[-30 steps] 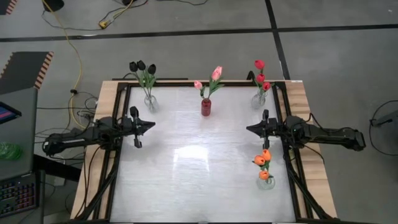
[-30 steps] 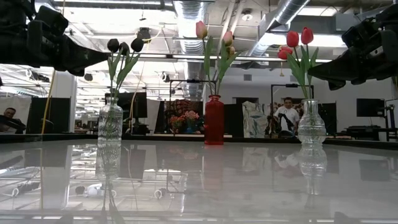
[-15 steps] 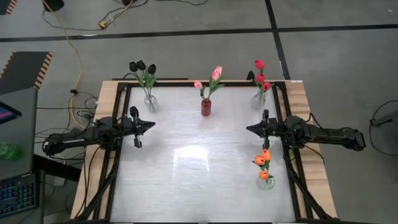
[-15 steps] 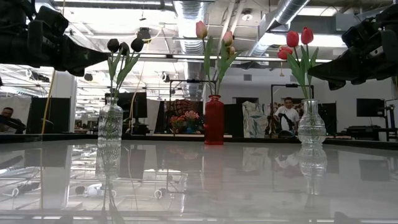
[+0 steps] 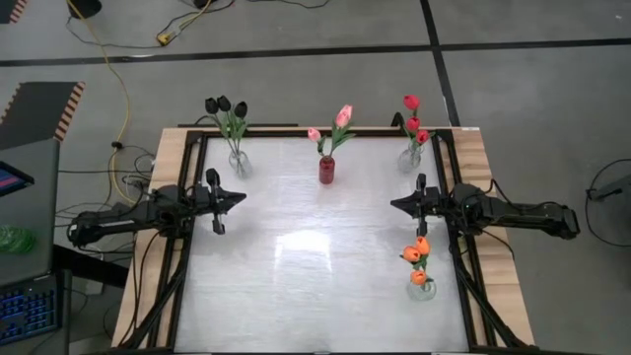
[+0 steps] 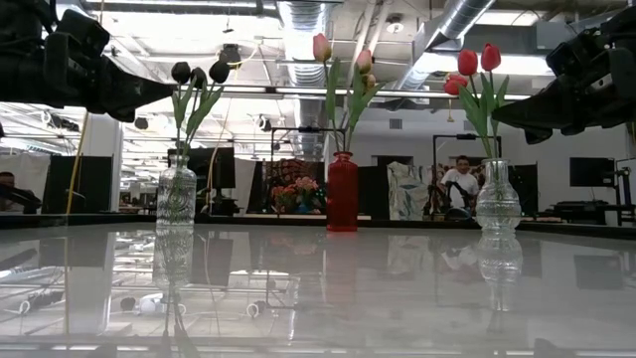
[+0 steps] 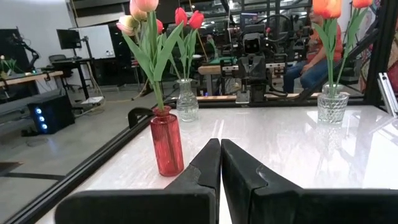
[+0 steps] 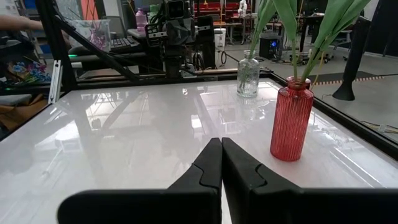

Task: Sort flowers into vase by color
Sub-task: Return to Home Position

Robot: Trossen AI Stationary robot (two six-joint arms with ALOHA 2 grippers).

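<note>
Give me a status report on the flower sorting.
Left gripper and right gripper: fingers shut, holding nothing. Black flowers, pink flowers, red flowers, orange flowers: sorted by colour, none loose. Nothing in the way.

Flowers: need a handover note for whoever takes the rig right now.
Left hand: shut, empty, over the table, left side. Right hand: shut, empty, right side.
Black tulips in far-left vase; pink tulips in red vase, far centre; red tulips in far-right vase; orange tulips in near-right vase.
Done: every flower in view is sorted by colour.
Left: likely nothing; no loose flower in view.
</note>
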